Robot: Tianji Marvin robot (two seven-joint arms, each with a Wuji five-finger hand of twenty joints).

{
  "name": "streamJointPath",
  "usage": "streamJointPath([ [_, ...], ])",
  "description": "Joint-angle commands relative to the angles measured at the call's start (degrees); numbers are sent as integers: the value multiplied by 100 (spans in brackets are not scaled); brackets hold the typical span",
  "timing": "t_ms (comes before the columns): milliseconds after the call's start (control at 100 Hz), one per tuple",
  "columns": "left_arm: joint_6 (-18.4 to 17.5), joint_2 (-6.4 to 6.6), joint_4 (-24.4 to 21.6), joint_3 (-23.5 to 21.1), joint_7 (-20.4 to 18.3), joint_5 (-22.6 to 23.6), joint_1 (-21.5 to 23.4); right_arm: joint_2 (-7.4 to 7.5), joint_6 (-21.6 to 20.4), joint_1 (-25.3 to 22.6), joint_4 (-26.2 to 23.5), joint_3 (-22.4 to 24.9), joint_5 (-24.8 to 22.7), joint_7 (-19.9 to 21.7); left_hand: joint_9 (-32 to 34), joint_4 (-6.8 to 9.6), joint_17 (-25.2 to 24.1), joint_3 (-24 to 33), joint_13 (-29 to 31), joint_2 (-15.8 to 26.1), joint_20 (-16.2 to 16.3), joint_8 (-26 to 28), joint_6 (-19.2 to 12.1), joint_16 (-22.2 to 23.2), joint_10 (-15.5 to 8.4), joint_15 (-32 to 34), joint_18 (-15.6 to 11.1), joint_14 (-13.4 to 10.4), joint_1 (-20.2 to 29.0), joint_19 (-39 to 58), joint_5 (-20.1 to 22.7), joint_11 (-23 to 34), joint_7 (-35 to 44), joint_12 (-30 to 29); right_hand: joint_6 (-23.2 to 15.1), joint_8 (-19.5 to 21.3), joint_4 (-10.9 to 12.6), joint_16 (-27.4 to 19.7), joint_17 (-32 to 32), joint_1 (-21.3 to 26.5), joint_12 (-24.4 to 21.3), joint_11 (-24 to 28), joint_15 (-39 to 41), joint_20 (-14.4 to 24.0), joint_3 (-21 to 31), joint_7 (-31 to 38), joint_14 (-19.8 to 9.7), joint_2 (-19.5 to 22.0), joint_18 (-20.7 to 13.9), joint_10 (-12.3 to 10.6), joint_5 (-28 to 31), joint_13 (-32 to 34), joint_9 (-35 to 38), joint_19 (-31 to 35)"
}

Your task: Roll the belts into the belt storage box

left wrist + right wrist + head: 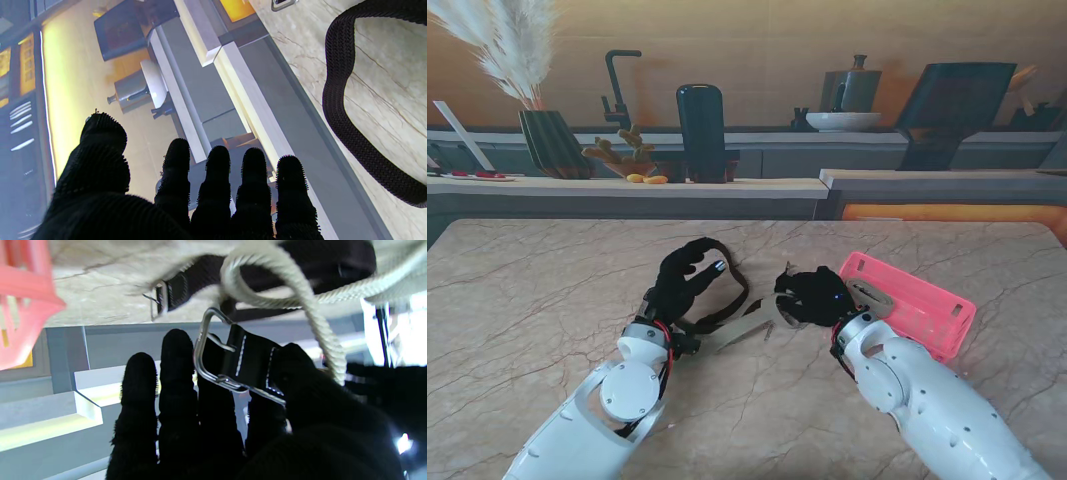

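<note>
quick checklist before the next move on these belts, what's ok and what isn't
1. Right robot hand holds the cream woven belt's metal buckle end: ok, thumb and fingers pinch it.
2. Left robot hand free to help: ok, fingers spread, holding nothing.
3. Black woven belt rolled: not ok, it lies in a loose loop on the marble table.
4. Cream woven belt clear of the black one: not ok, it crosses over it near the buckle.
5. Pink plastic storage box within reach: ok, right beside the right robot hand.
6. Box contents: a rolled belt.
</note>
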Motion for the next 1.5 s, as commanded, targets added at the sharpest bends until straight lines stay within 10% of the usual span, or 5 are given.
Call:
streamJointPath([
  [0,-93,25,-14,9,-32,4,31,-113,-25,-130,-243,72,51,-14,113,196,52,-91,131,23,-59,43,-11,51,7,1,-132,-1,74,134,62,13,-37,61,-891,290,144,-27,-154,498,4,-62,-73,-90,133,469,-100,596,2,93,334,-173,-91,-117],
  [710,-711,204,-68,90,-401,444,73,-641,-257,-734,-1360,666,3120,136,-631,145,34,231,-185,-440,-436,-88,-247,-181,-89,-591,-268,-237,-173,-475,-651,-582,-728,-147,-1742,78,110,-339,-771,-361,-291,-1515,-1608,353,-124,-282,-236,756,70,97,438,-786,-693,-1462],
  [950,-960,266,95,142,-505,714,-44,-621,-326,-621,-1150,528,3501,510,-1197,-30,37,2217,-368,-1358,-395,-538,-328,-372,-88,-912,-290,-329,-1295,-974,-1181,-772,-1067,-523,-1859,-82,113,-670,-852,-835,-500,-2176,-2439,380,-337,-611,-251,1031,140,29,384,-931,-854,-1936],
  [1170,-985,332,198,272,-687,910,-166,-622,-706,-399,-817,356,3304,454,-1238,-56,105,2484,-351,-1521,-418,-635,-356,-408,-17,-976,-208,-313,-1337,-1100,-1319,-820,-1179,-579,-2152,-231,144,-1161,-1150,-1153,-746,-2652,-3359,368,-901,-997,-286,1584,204,-31,-108,-1367,-1572,-2722],
  [1490,-777,147,129,516,-776,-200,-119,-614,-1195,-165,-459,117,3041,396,-954,-110,205,2804,-72,-1480,-236,-840,-616,-439,-306,-932,-78,-544,-1066,-897,-1336,-615,-1406,-579,-1694,-991,322,-1732,-1207,-1692,-1180,-3055,-3893,200,-1353,-1831,-340,2556,177,-320,-803,-1859,-2542,-3427],
])
